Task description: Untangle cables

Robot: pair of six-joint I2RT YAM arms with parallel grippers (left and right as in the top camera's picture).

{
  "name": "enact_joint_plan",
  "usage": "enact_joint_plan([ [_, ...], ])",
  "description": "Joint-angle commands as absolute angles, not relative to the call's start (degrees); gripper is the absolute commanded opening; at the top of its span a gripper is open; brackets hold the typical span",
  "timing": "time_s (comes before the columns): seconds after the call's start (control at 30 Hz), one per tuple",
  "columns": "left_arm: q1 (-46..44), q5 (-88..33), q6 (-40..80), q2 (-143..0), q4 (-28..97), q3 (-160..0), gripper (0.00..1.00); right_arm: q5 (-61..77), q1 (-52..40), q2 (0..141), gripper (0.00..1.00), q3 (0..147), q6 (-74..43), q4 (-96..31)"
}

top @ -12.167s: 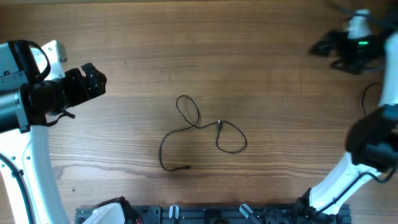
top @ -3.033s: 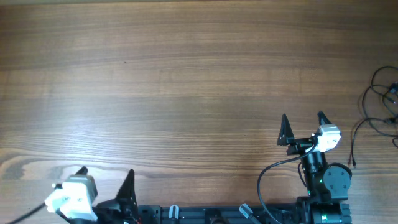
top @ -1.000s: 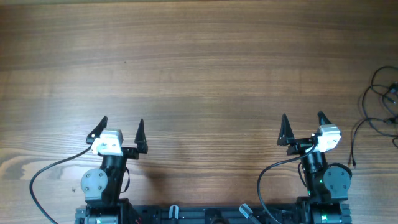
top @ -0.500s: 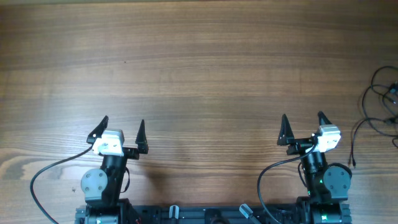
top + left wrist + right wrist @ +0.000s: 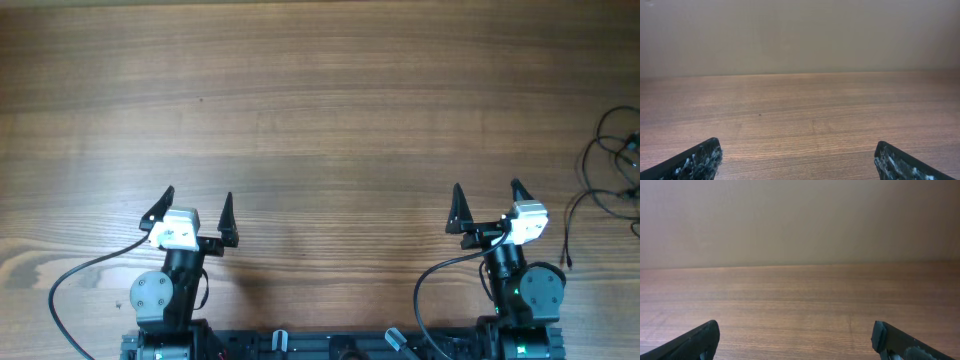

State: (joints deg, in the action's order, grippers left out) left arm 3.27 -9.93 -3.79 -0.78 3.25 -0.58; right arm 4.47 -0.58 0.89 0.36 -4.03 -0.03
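Holding left end effector (image 5: 196, 196) and right end effector (image 5: 487, 187) splayed wide, empty, at desk (image 5: 320, 100) near edge. Seeing cables (image 5: 610, 190) lying at right edge, beyond right end effector, not touching.

The table (image 5: 320, 100) was warm brown wood with fine, straight grain, greyer at the lower left; the cables (image 5: 628, 148) were black; the left gripper (image 5: 197, 195) and right gripper (image 5: 486, 186) were black with white housings; the left fingers (image 5: 695, 162) were flecked white; the wall (image 5: 800, 35) was plain beige.
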Motion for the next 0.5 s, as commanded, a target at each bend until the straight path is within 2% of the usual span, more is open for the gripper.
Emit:
enact_joint_plan([
  [0.0, 2.83, -11.27, -3.86, -0.23, 3.46, -0.34, 1.0, 4.71, -0.3, 0.27, 1.0, 0.32, -4.62, 0.14],
  [0.47, 2.83, -11.27, -3.86, -0.23, 3.46, -0.34, 1.0, 4.71, -0.3, 0.27, 1.0, 0.32, -4.62, 0.14],
])
